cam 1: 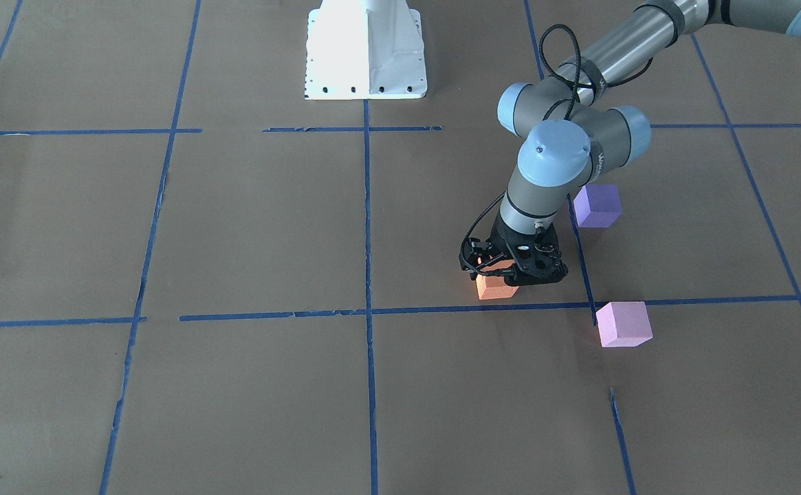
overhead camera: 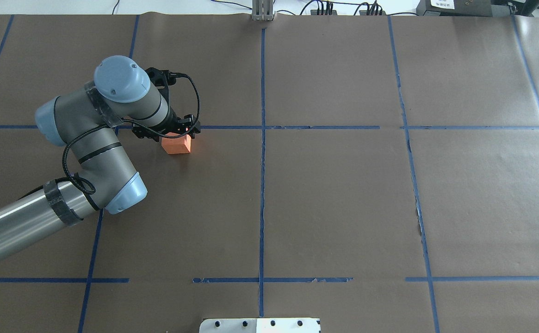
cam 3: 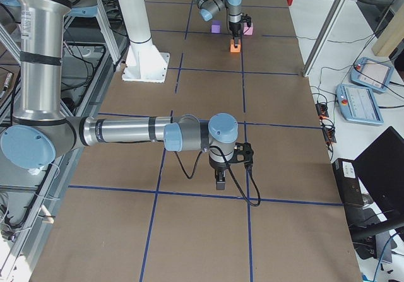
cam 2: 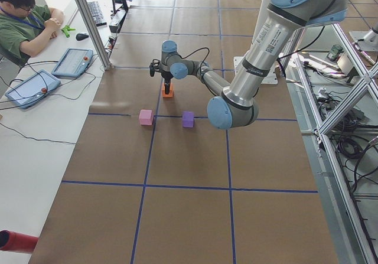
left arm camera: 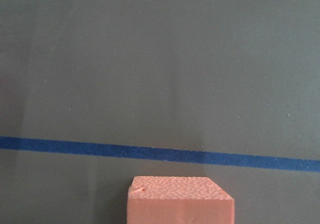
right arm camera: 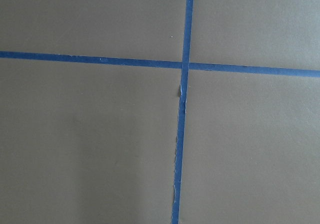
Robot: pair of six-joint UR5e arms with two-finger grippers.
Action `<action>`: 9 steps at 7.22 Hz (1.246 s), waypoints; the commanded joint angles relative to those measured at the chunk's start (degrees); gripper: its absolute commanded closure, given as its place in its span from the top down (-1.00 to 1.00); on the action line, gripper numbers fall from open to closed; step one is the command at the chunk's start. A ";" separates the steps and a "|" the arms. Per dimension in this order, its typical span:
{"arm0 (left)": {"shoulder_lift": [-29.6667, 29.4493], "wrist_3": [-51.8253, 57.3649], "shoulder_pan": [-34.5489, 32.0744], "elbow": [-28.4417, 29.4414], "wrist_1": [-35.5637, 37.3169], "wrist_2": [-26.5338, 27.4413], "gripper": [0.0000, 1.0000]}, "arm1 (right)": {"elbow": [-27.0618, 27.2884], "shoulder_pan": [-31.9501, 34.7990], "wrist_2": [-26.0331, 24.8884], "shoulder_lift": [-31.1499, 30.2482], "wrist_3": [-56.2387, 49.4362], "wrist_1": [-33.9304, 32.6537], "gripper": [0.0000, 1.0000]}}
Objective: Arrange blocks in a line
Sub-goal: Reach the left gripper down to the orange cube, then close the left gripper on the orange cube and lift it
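Note:
The orange block (cam 1: 497, 288) rests on the brown paper just short of a blue tape line. My left gripper (cam 1: 505, 273) stands straight down over it, jaws open near its top. It is also in the overhead view (overhead camera: 176, 144) and at the bottom of the left wrist view (left arm camera: 180, 202). The violet-purple block (cam 1: 597, 205) lies behind my left arm. The pink-lilac block (cam 1: 623, 324) lies to the side, on a tape crossing. Both are hidden under the arm in the overhead view. My right gripper (cam 3: 219, 182) shows only in the exterior right view, and I cannot tell if it is open or shut.
The white robot base (cam 1: 366, 51) stands at the table's robot side. Blue tape lines (right arm camera: 183, 108) form a grid on the paper. An operator (cam 2: 20, 25) sits beyond the far edge with tablets (cam 2: 72, 62). A metal post (cam 2: 88, 22) rises at that edge.

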 commanded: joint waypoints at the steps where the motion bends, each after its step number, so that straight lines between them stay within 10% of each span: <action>1: -0.03 0.45 0.91 1.36 -0.44 -0.10 0.93 | 0.01 0.00 0.00 0.00 0.00 0.00 1.00; 3: -0.73 0.98 0.74 1.36 -0.27 -0.97 -0.51 | -0.07 0.00 0.00 0.00 0.00 0.00 1.00; 9: 15.14 26.33 -12.95 -5.23 -0.35 -10.56 -0.50 | -0.07 0.00 0.00 0.00 0.00 0.00 1.00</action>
